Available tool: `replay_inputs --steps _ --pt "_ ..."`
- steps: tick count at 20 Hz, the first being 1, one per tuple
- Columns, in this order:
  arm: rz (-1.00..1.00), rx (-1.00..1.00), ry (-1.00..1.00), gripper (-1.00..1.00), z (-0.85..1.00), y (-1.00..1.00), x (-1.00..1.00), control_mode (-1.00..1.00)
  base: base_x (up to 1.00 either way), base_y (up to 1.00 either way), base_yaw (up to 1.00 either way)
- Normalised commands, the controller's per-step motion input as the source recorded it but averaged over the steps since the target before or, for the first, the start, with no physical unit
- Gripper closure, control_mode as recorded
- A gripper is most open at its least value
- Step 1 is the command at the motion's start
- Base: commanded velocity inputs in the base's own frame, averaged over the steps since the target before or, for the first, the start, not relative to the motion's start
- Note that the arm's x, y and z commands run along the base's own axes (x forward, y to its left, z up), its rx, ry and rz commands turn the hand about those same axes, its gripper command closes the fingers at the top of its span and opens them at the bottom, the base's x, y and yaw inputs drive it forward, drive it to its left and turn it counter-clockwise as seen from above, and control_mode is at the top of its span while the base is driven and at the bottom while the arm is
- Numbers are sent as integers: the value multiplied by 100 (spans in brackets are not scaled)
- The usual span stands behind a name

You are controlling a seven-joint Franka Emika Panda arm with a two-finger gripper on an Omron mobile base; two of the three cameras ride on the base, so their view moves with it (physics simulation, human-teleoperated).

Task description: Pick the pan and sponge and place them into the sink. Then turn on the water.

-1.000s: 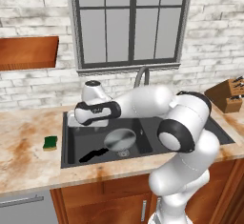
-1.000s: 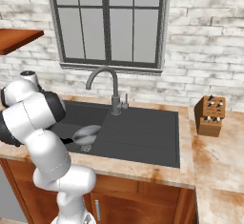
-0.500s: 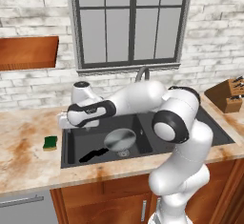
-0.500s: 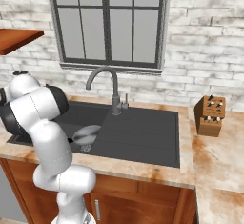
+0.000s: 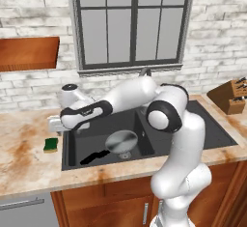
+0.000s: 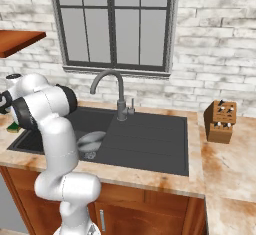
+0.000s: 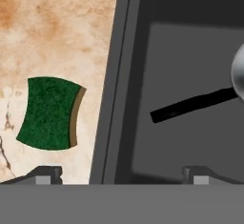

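The shiny grey pan point(image 5: 120, 140) lies in the basin of the black sink point(image 5: 67, 146), its black handle point(image 5: 94, 157) pointing toward the front left corner. On the counter just left of the sink rests the green-topped sponge point(image 5: 50, 144). My gripper point(image 5: 54, 127) hangs open above the sink's left rim, to the right of the sponge. In the hand view the sponge point(image 7: 47, 113) sits left of the rim point(image 7: 112, 99). The pan handle point(image 7: 190, 105) lies in the basin to the right. My open gripper point(image 7: 121, 175) straddles the rim and holds nothing.
A curved metal faucet point(image 6: 107, 86) stands behind the sink. A wooden knife block point(image 6: 220, 121) sits on the counter to the right. Wooden shelves point(image 5: 29, 52) hang on the brick wall at the left, beside the window.
The arm has swung left from above the basin, carrying the open gripper to the sink's left rim, toward the sponge. Pan and sponge have not moved.
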Motion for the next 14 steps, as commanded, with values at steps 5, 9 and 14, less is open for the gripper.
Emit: replay_inputs --steps 5,9,14 --pt "0 0 0 -100 -26 27 22 -100 0 0 0" --pt "0 0 0 -100 -15 22 20 -100 0 0 0" --pt "0 1 0 -100 0 23 10 -100 0 0 0"
